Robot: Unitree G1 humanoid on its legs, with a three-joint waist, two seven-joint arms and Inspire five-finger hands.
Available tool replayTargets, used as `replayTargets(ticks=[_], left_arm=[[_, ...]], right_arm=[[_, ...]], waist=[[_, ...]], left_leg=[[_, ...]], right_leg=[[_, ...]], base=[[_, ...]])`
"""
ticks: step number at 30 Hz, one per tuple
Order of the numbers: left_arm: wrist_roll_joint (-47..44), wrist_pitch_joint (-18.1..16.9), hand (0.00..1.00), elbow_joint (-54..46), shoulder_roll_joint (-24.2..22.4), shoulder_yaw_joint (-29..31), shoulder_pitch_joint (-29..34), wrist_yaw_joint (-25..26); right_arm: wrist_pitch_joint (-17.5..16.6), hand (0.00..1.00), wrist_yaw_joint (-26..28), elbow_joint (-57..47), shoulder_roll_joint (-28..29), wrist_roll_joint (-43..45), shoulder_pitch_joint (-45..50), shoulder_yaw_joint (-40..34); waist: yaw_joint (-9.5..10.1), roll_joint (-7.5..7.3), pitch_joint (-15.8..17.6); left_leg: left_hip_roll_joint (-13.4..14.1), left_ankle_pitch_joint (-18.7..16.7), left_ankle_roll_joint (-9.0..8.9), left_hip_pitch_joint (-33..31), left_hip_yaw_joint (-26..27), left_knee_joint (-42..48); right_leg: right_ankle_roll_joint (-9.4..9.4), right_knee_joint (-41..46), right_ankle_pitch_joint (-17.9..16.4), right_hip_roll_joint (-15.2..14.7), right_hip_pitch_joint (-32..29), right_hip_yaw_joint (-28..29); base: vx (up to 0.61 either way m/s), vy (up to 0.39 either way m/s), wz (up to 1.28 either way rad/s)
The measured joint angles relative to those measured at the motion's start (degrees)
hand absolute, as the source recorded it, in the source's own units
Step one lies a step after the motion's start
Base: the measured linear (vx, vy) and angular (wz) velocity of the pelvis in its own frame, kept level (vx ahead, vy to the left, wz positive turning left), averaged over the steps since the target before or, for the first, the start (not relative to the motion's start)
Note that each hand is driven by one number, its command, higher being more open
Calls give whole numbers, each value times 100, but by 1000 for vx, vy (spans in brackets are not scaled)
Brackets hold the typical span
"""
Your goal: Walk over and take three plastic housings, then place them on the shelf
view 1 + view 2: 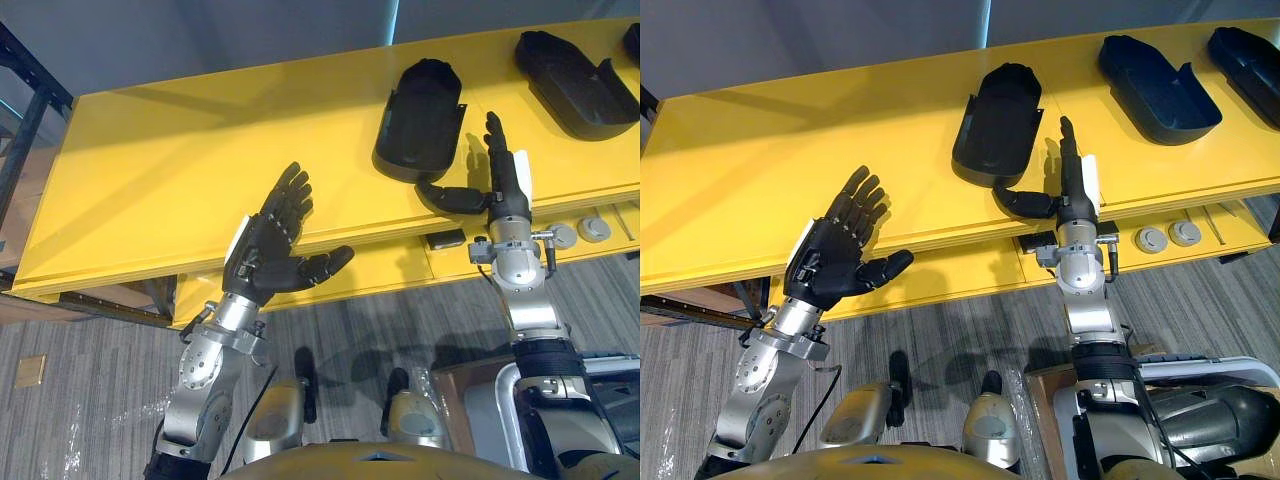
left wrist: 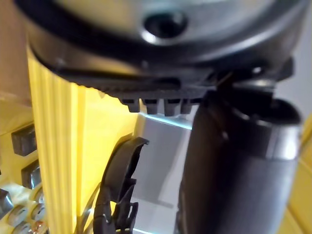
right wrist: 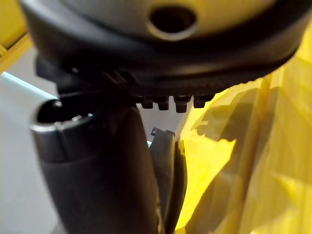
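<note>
a black housing lies upper middle on the yellow tabletop, more housings at upper right. the right robot hand is open, just beside it. the left robot hand is open too, lower left. the housing looks light, stiff and smooth; best to grab its rim.

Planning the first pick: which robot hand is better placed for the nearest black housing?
Right. The right robot hand is open right beside the nearest plastic housing, thumb stretched toward its near end. The left robot hand hovers open at the yellow table's front edge, apart from every housing.
</note>
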Motion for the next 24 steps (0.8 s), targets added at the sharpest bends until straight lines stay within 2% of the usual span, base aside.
replayTargets(ticks=[4, 7, 11, 14, 18, 21, 24], left_arm=[[312, -8, 100, 9, 36, -123, -7, -17], [530, 77, 100, 271, 108, -152, -221, -62], [680, 301, 100, 513, 249, -253, -628, -36], [863, 426, 100, 608, 300, -397, -893, 108], [929, 504, 100, 619, 314, -544, -1170, 517], [1168, 503, 100, 694, 314, -604, -1381, 846], [1384, 502, 100, 904, 317, -747, -1549, 1207]], right_arm=[[-33, 100, 267, -643, 2, 440, 307, -85], [-113, 100, 921, -1338, 0, 887, 506, -294], [-148, 100, 1407, -1442, -126, 1485, 445, -472], [52, 100, 1709, -1181, -518, 2064, 130, -481], [724, 100, 1738, -376, -725, 2750, -560, -532], [1102, 100, 1648, -82, -731, 2858, -689, -538], [1249, 100, 1497, 86, -730, 2841, -689, -508]], waist=[[-14, -2, 1], [-42, -11, 5], [-132, -87, 37], [-163, -114, 40], [-154, -117, 38], [-126, -116, 37], [-86, -115, 37]], left_leg=[[17, -59, 26, 6, 62, 32], [70, -220, 32, 2, 184, 229], [110, -333, 41, -6, 215, 402], [113, -348, 45, -4, 227, 432], [140, -386, 21, -3, 203, 532], [141, -393, 29, 1, 185, 527], [144, -388, 24, 10, 181, 520]], right_leg=[[0, -2, 0, 0, 0, 53], [4, 2, 2, 19, 16, 187], [8, 1, 3, 32, 70, 207], [19, 2, 11, 32, 78, 225], [19, 7, 14, 58, 132, 218], [16, 11, 15, 64, 143, 210], [3, 18, 19, 71, 145, 217]], base=[[0, 3, -7], [6, 16, -21], [-3, 16, -7], [0, 0, 0], [0, 0, 0], [0, 0, 0], [0, 0, 0]])
